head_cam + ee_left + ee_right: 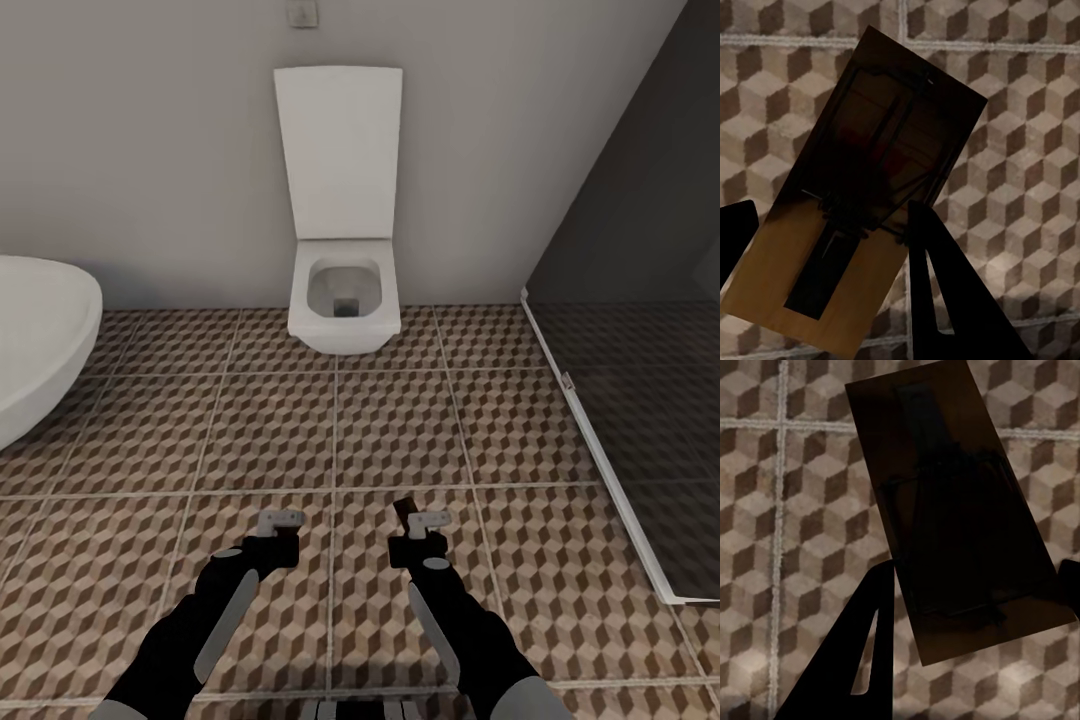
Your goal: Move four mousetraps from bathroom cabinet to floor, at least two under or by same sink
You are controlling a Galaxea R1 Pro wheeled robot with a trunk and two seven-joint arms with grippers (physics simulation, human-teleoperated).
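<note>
mousetraps (pixel 862 202) (pixel 952 510) held in both grippers (pixel 282 522) (pixel 420 520) over bathroom floor (pixel 270 430).

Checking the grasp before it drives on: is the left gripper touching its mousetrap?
Touching: in the left wrist view the left gripper is shut on the mousetrap, fingers against both edges.

Head view: even, soft, diffuse light with no clear source; wall (pixel 150 150) pale grey, floor (pixel 270 430) tiles crisp, only faint shading under the toilet (pixel 343 300). No glare. Dark panel (pixel 640 300) at right is dim and slightly see-through, tiles showing through it muted. Straight lines lean outward toward the edges, a wide-angle look. Left wrist view: dim; mousetrap (pixel 862 217) shadowed at its far end, lit tan nearer; fingers (pixel 945 292) plain black silhouettes. Right wrist view: second mousetrap (pixel 960 510) almost wholly in shadow, wire barely readable; floor slightly soft.
</note>
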